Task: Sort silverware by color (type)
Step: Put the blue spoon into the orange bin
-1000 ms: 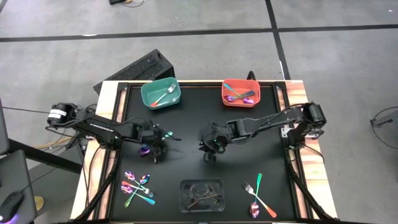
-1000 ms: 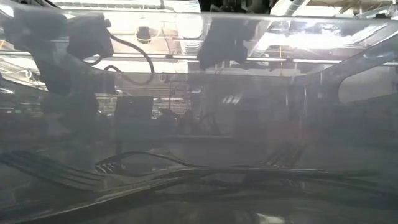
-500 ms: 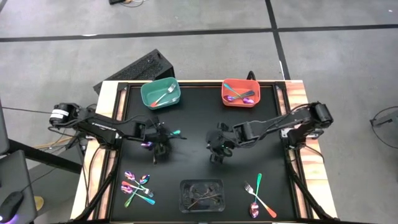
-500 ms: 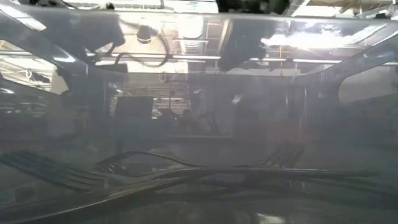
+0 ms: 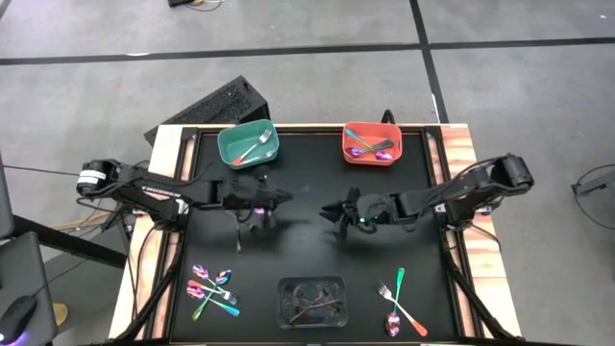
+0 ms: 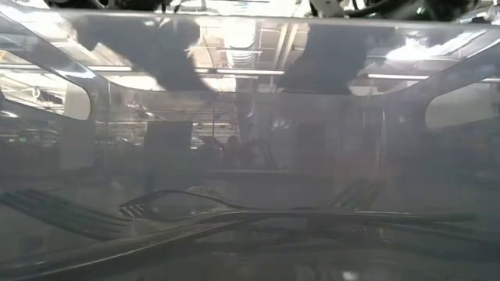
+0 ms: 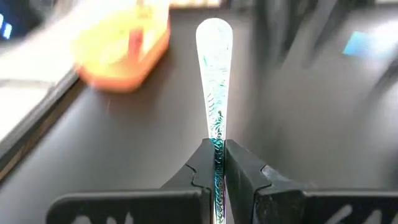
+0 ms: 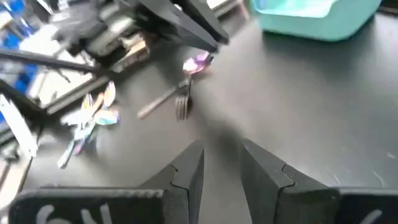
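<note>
My left gripper (image 5: pixel 272 200) hovers over the middle of the black mat, shut on a piece of silverware with a teal handle (image 7: pixel 214 74). The handle's rounded end (image 5: pixel 299 191) points toward my right gripper (image 5: pixel 334 210). That gripper stands open a little to the right with nothing between its fingers (image 8: pixel 217 168). An iridescent purple head (image 8: pixel 198 62) shows under the left gripper. More silverware lies in a cluster at the near left (image 5: pixel 212 289) and another at the near right (image 5: pixel 400 302). My left gripper pinches the teal handle (image 7: pixel 216 134) between its two fingers (image 7: pixel 242 171), some way back from the rounded free end. The handle runs along the fingers and sticks out ahead of them. The fingers slant a little downward, pointing toward the table's right. The piece is lifted clear of the mat.
A teal bin (image 5: pixel 248 144) holding a fork and an orange-red bin (image 5: pixel 372 142) holding spoons stand at the far edge. A clear tray (image 5: pixel 310 300) of dull grey cutlery sits at the near middle. A fork (image 8: pixel 177 104) lies on the mat below the left arm.
My left gripper has risen and gone toward the table's right, tipping from pointing down to nearly level. The teal-handled piece has come up off the mat with it. My right gripper has tipped up to a shallow slant.
</note>
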Motion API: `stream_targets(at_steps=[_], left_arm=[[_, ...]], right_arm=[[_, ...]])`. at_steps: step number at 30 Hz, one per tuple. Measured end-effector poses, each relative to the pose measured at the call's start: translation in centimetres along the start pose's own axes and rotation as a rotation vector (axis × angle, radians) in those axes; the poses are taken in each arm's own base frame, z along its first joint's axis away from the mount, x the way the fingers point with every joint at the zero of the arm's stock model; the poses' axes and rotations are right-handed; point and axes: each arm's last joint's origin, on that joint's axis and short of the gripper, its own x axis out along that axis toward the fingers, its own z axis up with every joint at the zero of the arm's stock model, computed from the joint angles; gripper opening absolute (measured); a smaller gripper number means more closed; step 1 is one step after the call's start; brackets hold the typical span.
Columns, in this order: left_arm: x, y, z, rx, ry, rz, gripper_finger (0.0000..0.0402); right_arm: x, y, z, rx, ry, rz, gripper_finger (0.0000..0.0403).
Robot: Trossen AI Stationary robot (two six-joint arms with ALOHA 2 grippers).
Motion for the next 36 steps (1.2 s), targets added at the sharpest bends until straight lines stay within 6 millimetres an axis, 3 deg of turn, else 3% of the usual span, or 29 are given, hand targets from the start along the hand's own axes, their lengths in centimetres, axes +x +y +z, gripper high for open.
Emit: stream_targets(at_steps=[6, 12, 21, 29, 36], left_arm=[[-0.5, 0.0, 3.3, -0.022, -0.344, -0.094, 0.0008], [-1.2, 0.0, 4.6, 0.008, -0.497, -0.141, 0.0008], [-1.2, 0.1, 4.7, 0.006, -0.511, -0.136, 0.0008], [-1.2, 0.4, 4.9, 0.001, -0.527, -0.118, 0.0009], [-1.3, 0.5, 5.1, -0.004, -0.549, -0.118, 0.0009]], right_arm=[[1.6, -0.2, 0.4, -0.086, -0.142, 0.051, 0.012], [2.3, -0.2, 2.4, -0.174, -0.349, 0.084, 0.012], [2.6, -0.1, 5.0, -0.293, -0.421, 0.122, 0.0121], [2.4, 0.9, 5.0, -0.405, -0.435, 0.159, 0.0121], [2.5, -0.1, 5.9, -0.387, -0.476, 0.129, 0.0121]])
